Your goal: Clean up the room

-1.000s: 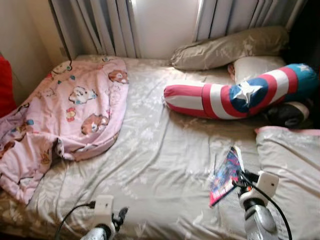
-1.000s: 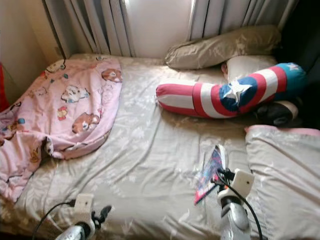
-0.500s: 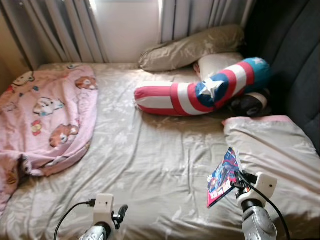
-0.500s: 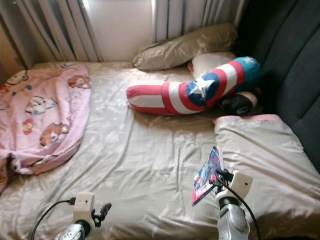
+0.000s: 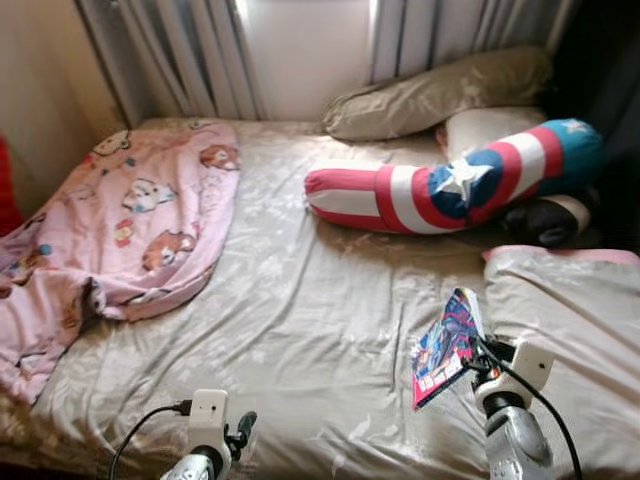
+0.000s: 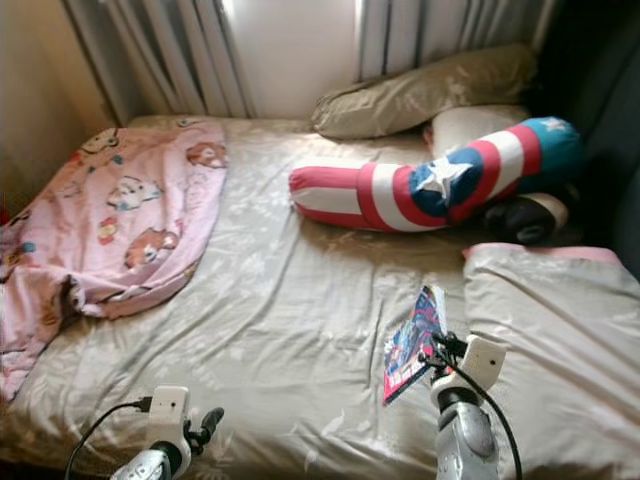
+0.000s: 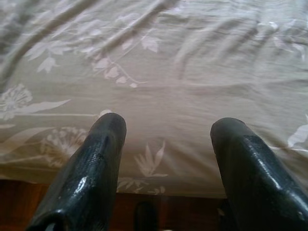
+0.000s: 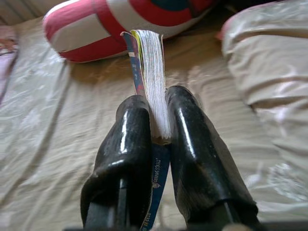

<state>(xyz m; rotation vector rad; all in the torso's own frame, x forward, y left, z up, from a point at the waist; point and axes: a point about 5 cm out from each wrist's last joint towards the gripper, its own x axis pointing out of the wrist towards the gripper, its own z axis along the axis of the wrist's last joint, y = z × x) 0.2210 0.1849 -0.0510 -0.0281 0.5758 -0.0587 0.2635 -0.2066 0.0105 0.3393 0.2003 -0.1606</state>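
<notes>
My right gripper (image 5: pixel 478 358) is shut on a colourful comic book (image 5: pixel 446 345), holding it edge-up just above the beige bed sheet (image 5: pixel 310 300) at the front right. In the right wrist view both black fingers (image 8: pixel 125 149) pinch the book's pages (image 8: pixel 153 82). Low at the front left, my left gripper (image 5: pixel 243 428) stands open over the bed's near edge; its wrist view has two spread fingers (image 7: pixel 91 168) with patterned sheet (image 7: pixel 159 86) between them.
A pink cartoon blanket (image 5: pixel 130 220) lies crumpled on the bed's left side. A red, white and blue shield bolster (image 5: pixel 450 190) and beige pillows (image 5: pixel 440 90) rest at the back right. Another beige pillow (image 5: pixel 570 300) lies right of the book. Curtains (image 5: pixel 200 50) hang behind.
The camera has swung back to the left, bringing more of the pink blanket into view. The right gripper still holds the book; both arms keep their pose.
</notes>
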